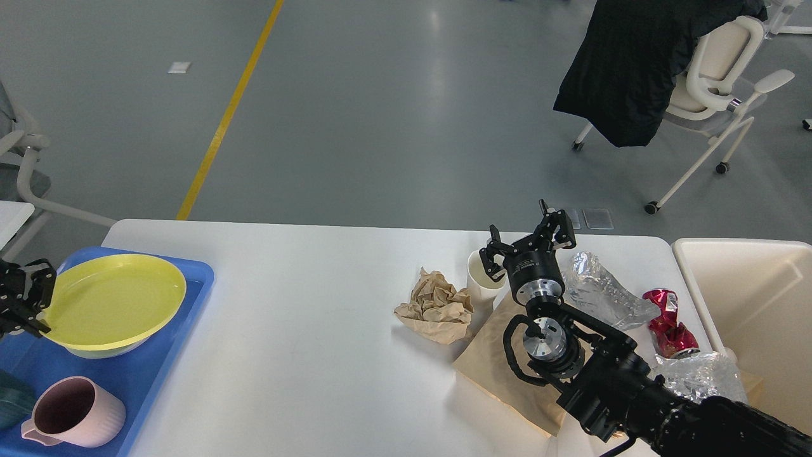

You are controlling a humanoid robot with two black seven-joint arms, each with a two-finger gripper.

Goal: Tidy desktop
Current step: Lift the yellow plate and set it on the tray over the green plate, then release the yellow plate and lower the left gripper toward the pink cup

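The white desktop fills the lower part of the head view. My right gripper is open, its fingers spread just above and behind a white paper cup at the right of the desktop. It holds nothing. My left gripper is at the far left edge, closed on the left rim of a yellow plate, which sits tilted over the blue tray.
A crumpled brown paper ball, a flat brown paper bag, crumpled clear plastic, a crushed red can and a plastic wrap lie around my right arm. A cream bin stands at the right. A pink cup is in the tray.
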